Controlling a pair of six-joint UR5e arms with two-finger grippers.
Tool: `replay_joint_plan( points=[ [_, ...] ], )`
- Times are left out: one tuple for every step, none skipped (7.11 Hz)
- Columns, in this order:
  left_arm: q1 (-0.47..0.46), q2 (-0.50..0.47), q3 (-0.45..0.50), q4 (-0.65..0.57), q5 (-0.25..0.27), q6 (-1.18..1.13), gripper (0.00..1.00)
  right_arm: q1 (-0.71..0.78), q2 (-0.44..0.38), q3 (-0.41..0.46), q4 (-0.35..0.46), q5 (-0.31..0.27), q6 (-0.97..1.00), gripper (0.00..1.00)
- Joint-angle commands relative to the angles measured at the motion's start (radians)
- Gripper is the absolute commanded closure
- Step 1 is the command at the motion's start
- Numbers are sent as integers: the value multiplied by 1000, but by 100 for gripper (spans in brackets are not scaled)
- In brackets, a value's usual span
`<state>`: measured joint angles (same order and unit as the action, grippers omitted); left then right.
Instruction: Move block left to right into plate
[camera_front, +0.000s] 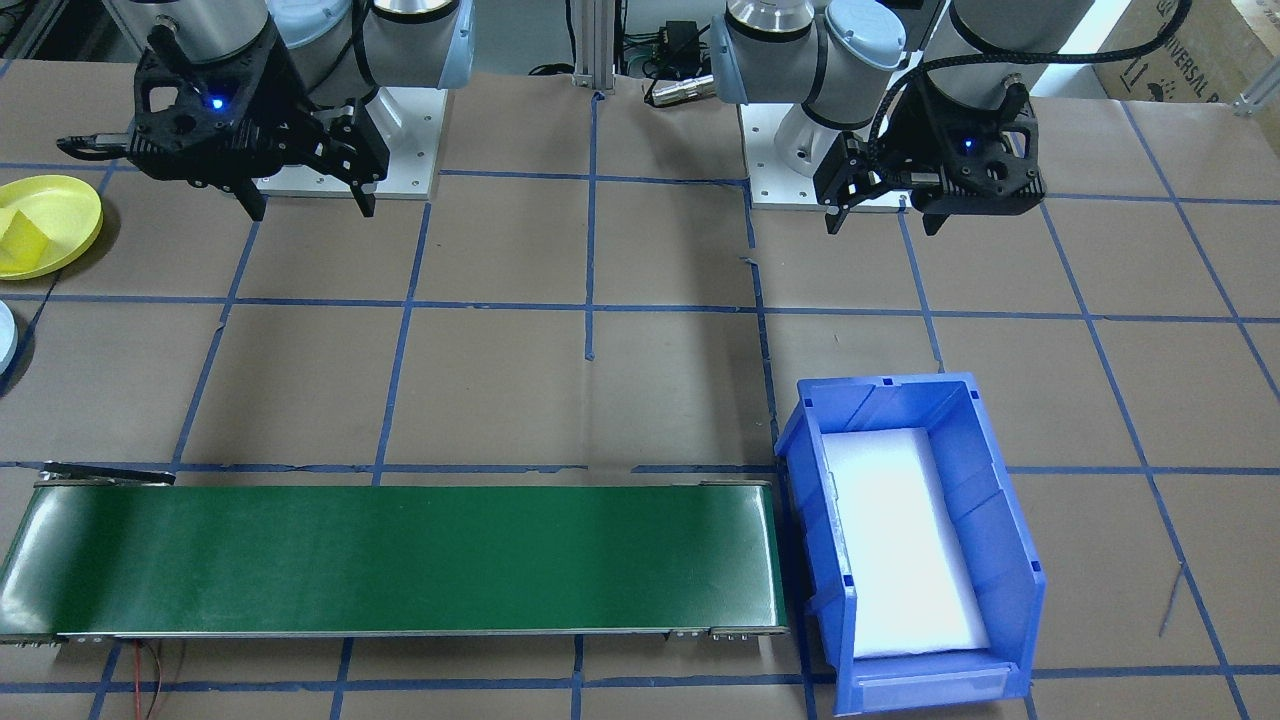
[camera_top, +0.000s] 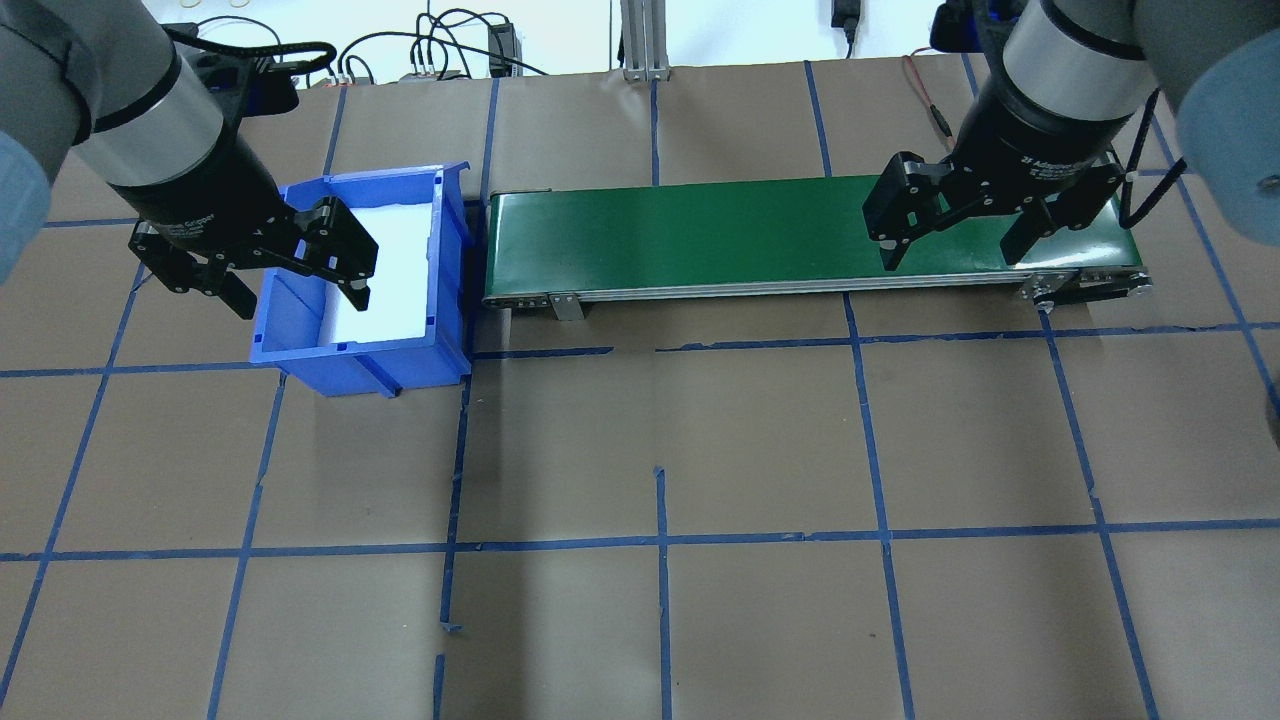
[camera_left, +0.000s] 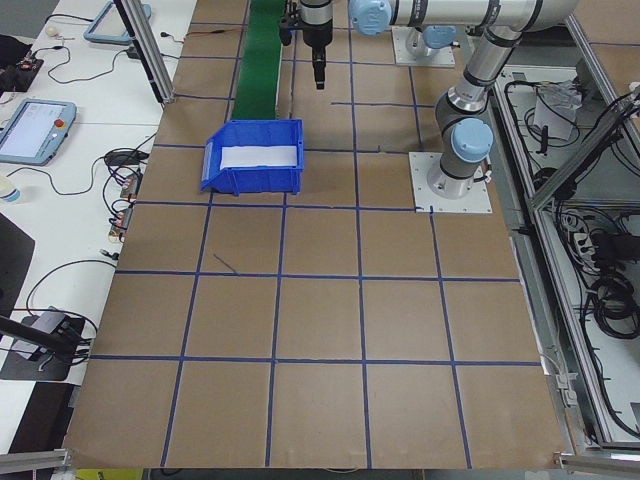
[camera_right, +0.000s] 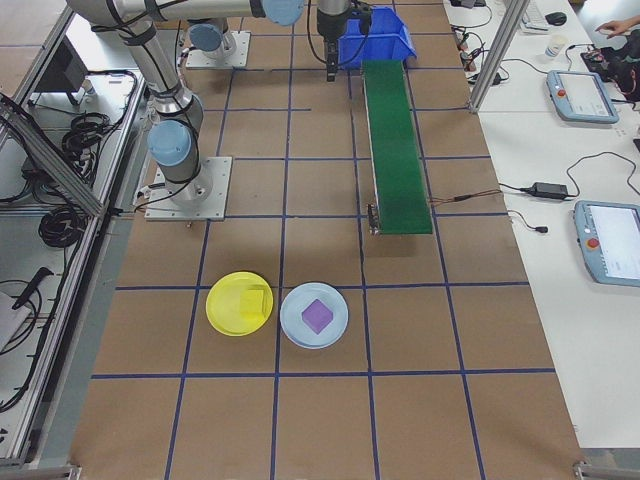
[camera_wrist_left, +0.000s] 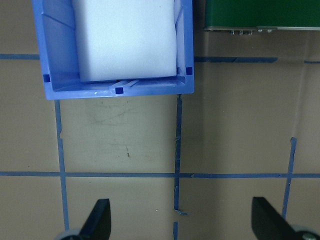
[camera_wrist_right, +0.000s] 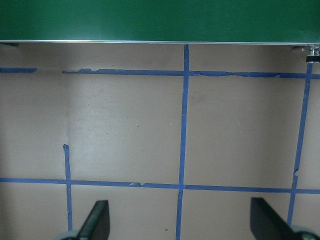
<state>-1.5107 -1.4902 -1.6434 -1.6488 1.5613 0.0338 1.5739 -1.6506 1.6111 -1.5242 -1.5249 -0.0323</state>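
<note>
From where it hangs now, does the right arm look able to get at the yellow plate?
Probably yes: the right gripper hangs open over bare table, and nothing stands between it and the yellow plate, which already holds a yellow block.

The conveyor belt (camera_top: 810, 235) lies across the far side of the table (camera_top: 660, 450) from the robot, with the bin (camera_top: 365, 270) just beside its end on the robot's left. Past the belt's other end, 2 plates sit side by side (each holding 1 block): the plate (camera_right: 239, 303) nearer the robot, the second plate (camera_right: 314, 315) farther.
</note>
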Motion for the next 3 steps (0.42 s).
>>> replay_joint_plan(
  points=[
    [0,-4,-1,0,-1,-2,0,2,0,3,-2,3,0,0],
    [0,-4,-1,0,-1,0,0,0,2,4,-5,2,0,0],
    [0,-4,-1,0,0,0,0,2,2,4,-4,-1,0,0]
  ],
)
